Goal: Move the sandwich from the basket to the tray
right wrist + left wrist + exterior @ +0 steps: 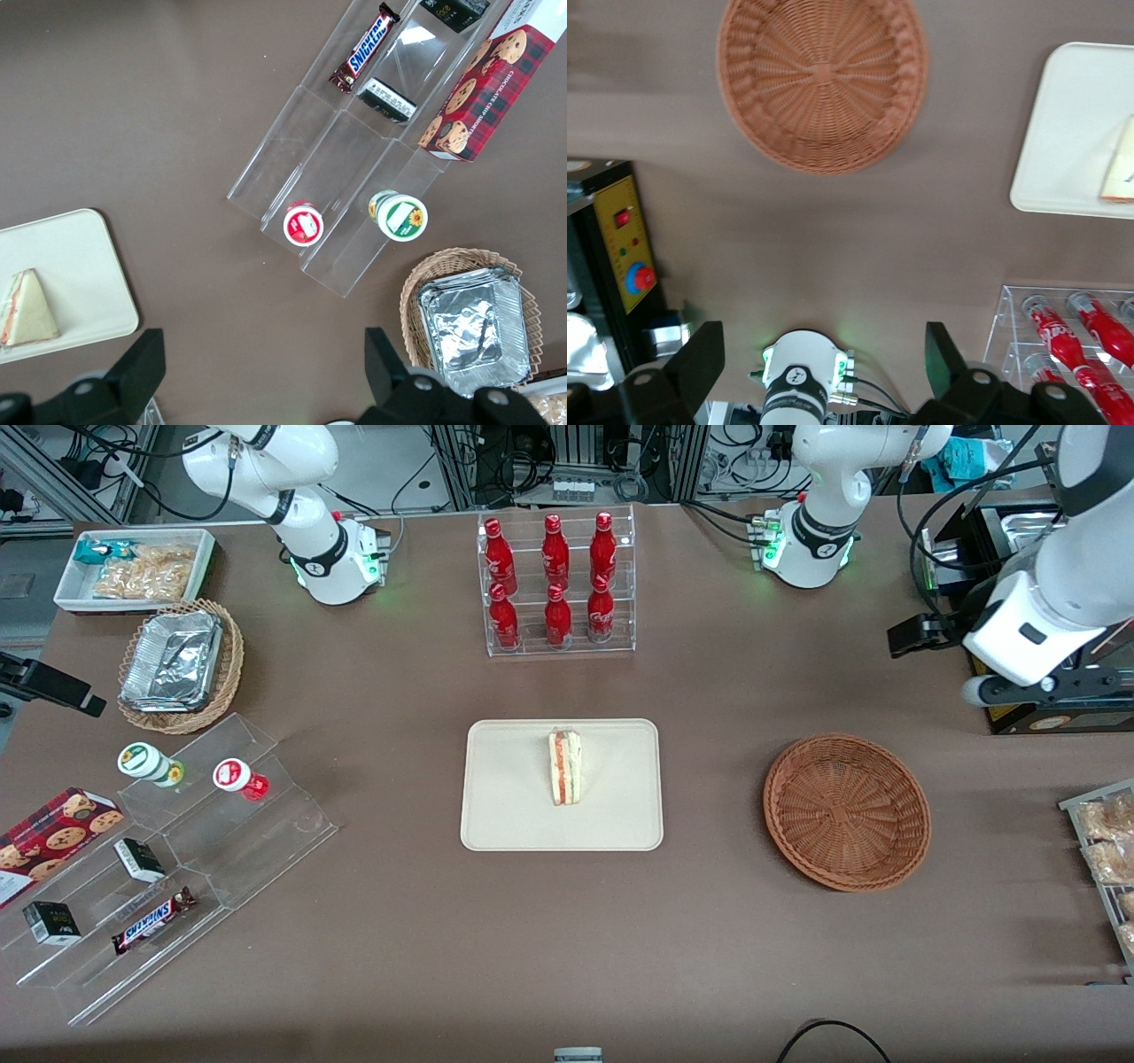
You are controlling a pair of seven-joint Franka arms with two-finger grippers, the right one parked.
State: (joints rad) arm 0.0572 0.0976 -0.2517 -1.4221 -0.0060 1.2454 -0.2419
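Sandwich (565, 766) on tray (505, 797), well clear of gripper (824, 354), fingers apart w/ nothing between, basket (846, 810) below gripper.

The sandwich (27, 308) stands upright on the cream tray (84, 257). A clear stepped stand (341, 150) holds 2 small cups, a Snickers bar (361, 49) and a cookie box (483, 84). Near it, a tan wicker basket (423, 282) holds a foil container (474, 328).

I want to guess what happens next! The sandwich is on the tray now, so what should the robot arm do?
Probably nothing more than stay back and rest. The sandwich already stands on the tray, and the basket is empty. The gripper is open, holds nothing, and hangs high above the table near the basket, at the working arm's end. So the job looks done.
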